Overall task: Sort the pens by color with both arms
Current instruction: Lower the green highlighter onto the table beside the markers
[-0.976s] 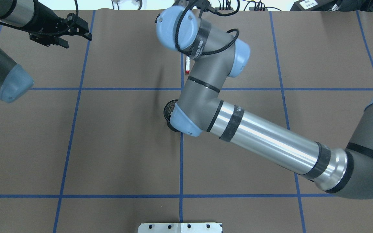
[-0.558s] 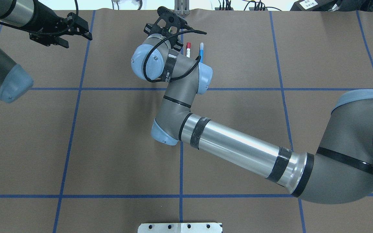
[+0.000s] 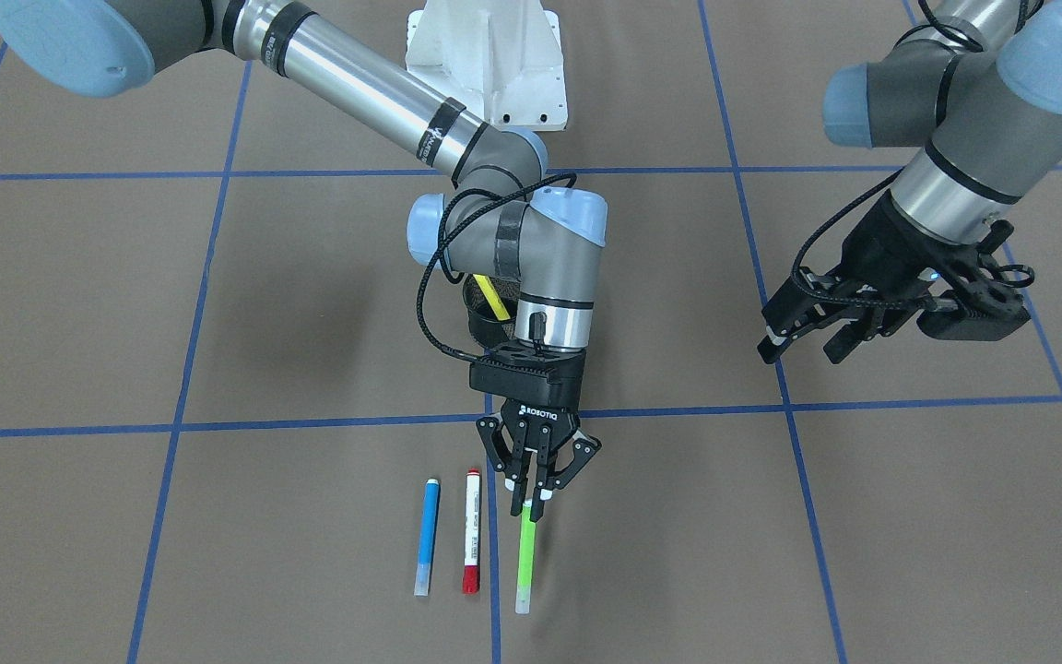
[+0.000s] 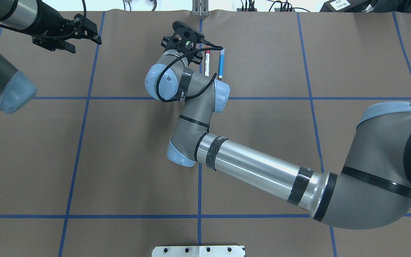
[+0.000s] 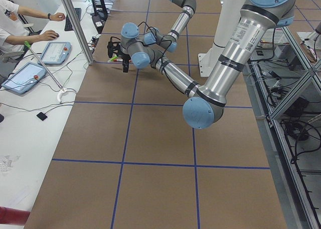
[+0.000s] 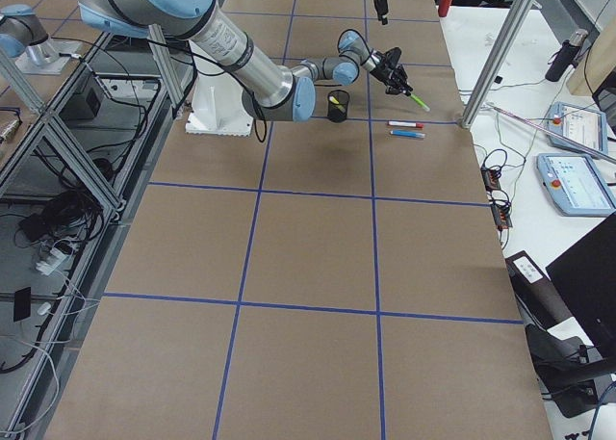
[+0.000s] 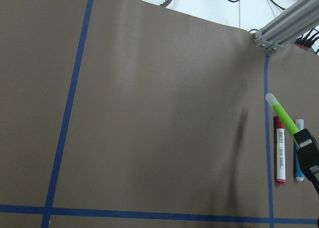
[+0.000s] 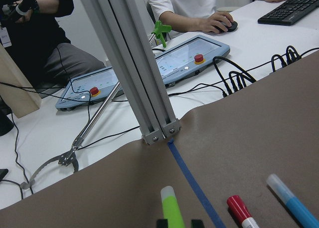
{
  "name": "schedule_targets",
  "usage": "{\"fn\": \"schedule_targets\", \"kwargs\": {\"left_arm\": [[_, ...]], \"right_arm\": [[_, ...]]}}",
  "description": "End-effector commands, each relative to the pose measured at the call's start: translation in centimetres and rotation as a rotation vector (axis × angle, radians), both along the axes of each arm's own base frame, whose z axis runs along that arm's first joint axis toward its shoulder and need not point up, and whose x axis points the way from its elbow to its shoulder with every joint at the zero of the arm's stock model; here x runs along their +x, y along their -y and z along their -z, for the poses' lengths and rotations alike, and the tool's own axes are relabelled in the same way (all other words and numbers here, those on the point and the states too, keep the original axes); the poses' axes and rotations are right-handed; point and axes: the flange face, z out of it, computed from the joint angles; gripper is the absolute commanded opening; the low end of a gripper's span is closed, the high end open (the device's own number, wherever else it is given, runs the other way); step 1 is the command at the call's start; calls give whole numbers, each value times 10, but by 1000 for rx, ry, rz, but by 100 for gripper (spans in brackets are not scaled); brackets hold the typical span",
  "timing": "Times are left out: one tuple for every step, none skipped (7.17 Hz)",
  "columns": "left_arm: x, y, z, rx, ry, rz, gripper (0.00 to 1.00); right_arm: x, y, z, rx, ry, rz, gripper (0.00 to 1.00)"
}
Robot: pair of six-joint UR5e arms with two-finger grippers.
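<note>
Four pens are counted, and two arms are seen over the brown table (image 3: 218, 304). One green pen (image 3: 525, 558) is clamped by its near end between the closed fingers of the right gripper (image 3: 531, 498), close to the far edge of the table and just left of the central blue tape line (image 3: 494, 618); the pen is pointed away from the robot at a tilt, and whether its far tip touches the table cannot be told. Two pens are laid flat just to the right of that line, parallel and side by side without touching: one white-barrelled pen with red ends (image 3: 472, 530) nearest the line, and one blue pen (image 3: 427, 535) to its right. One yellow pen (image 3: 492, 297) is stood at a lean in the single black mesh cup (image 3: 478, 321), which is placed nearer the robot, under the right wrist. The left gripper (image 3: 803, 346) is held above the table well to the left, its fingers spread apart with nothing between them. Beyond the far edge, two control panels (image 8: 192, 53) are laid on a white desk, where two seated people (image 8: 199, 3) are partly seen.
</note>
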Motion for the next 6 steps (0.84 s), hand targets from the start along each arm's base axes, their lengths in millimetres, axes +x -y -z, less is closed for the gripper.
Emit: {"fn": "schedule_targets", "kwargs": {"left_arm": [[0,0,0,0,0,0,88],[1,0,0,0,0,-1,88],[1,0,0,1,1,-2,88],[1,0,1,3,0,-2,88],[1,0,0,1,1,-2,88],[1,1,-1,3,3,-6,88]], "right_arm": [[-5,1,-12,4,-1,-1,0],[-5,1,-7,13,14,1,0],[-8,-4,-7,13,14,7,0],[-9,-5,-6,14,16,8,0],[-10,-6,-5,15,19,12,10],[-9,-9,4,26,25,33,35]]}}
